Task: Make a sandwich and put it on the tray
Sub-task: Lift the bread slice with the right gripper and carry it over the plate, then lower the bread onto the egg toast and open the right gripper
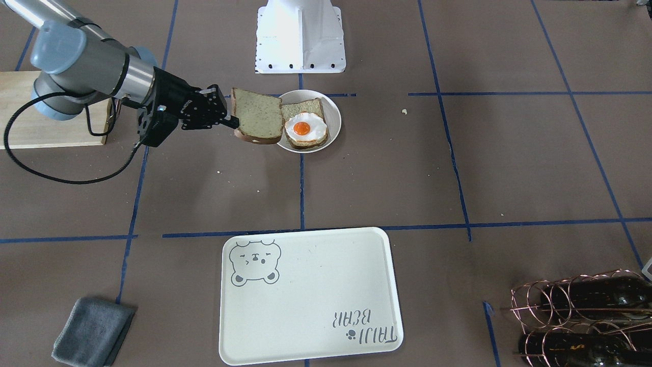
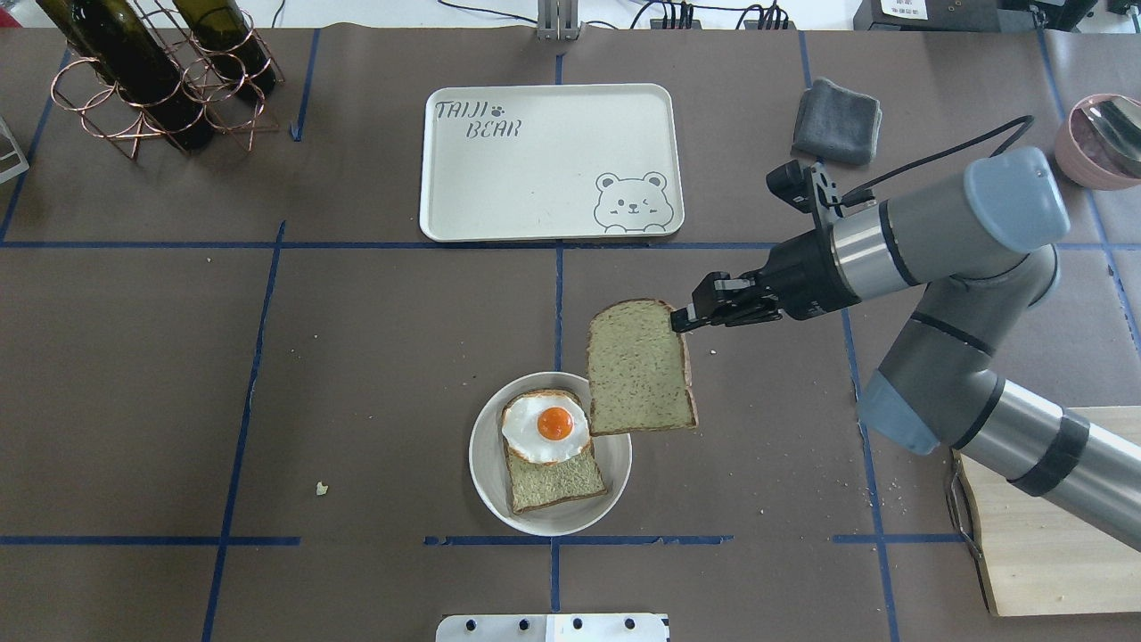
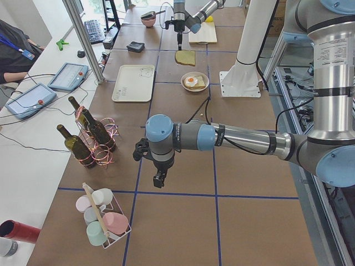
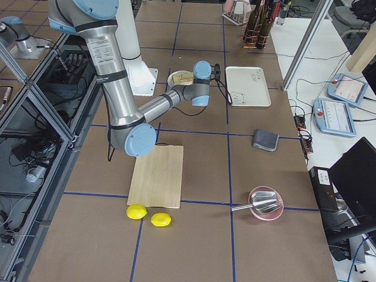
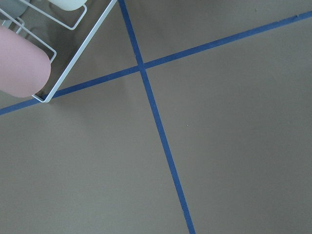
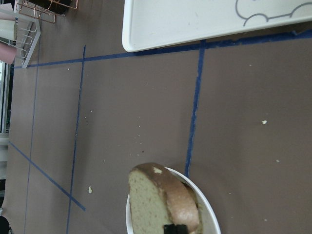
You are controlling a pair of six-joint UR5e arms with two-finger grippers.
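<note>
My right gripper (image 2: pixel 679 318) is shut on the corner of a tan bread slice (image 2: pixel 638 367) and holds it in the air, just beside and partly over the round white dish (image 2: pixel 488 486). It shows in the front view too (image 1: pixel 233 122), with the held slice (image 1: pixel 259 116). In the dish lies the second bread slice (image 2: pixel 557 477) with the fried egg (image 2: pixel 545 428) on it. The cream tray (image 2: pixel 535 178) with the bear drawing stands beyond, with nothing on it. The right wrist view shows the held slice (image 6: pixel 163 201) over the dish rim (image 6: pixel 212 217). My left gripper (image 3: pixel 159 180) hangs far off near the table's left end; I cannot tell its state.
A wire rack with dark bottles (image 2: pixel 143 80) stands at the far left. A grey cloth (image 2: pixel 836 120) lies right of the tray. A wooden cutting board (image 2: pixel 1034 526) lies at the near right, under my right arm. A pink bowl (image 2: pixel 1101 138) sits at the far right.
</note>
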